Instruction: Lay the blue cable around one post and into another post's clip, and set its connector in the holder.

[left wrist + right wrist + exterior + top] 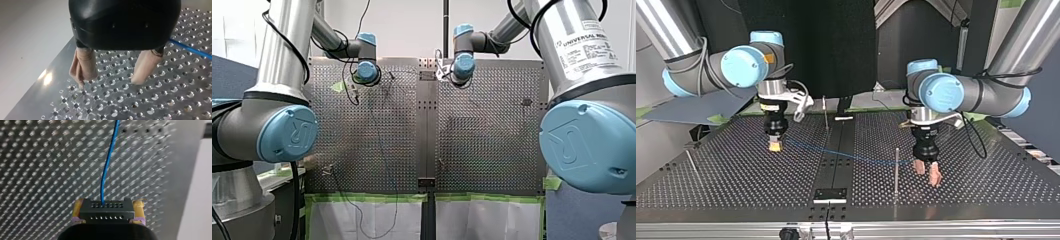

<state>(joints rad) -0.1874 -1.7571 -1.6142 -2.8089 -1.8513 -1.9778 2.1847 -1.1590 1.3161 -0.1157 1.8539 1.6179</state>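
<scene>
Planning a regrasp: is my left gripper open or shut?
Open. On the left gripper the beige fingers stand apart, nothing between them; the blue cable passes beside it.

- Bright light burns a white glare patch on the perforated silver metal table (47, 78) in the left wrist view.
- Right wrist view: the table's holes smear into streaks, while the thin blue cable (107, 162) reads clearer.
- Top view: dark backdrop, table evenly lit.

"UNIVERSAL" in dark print on the white label (588, 49) of my right arm (557, 20), finer lines unreadable.
</scene>
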